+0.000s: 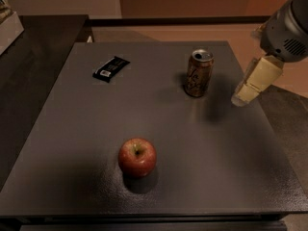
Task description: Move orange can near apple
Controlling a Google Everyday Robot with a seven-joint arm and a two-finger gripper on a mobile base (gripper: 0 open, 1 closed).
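The orange can (198, 73) stands upright on the grey table (96, 129), toward the back right, silver top up. The red apple (137, 157) sits nearer the front, left of the can and well apart from it. My gripper (242, 97) hangs from the arm at the right edge of the view, above the table's right side, to the right of the can and apart from it. Only one cream-coloured finger (255, 81) shows plainly.
A flat black snack bar wrapper (111, 68) lies at the back left of the table. A dark counter (33, 47) runs along the left side. The floor (288, 109) lies beyond the table's right edge.
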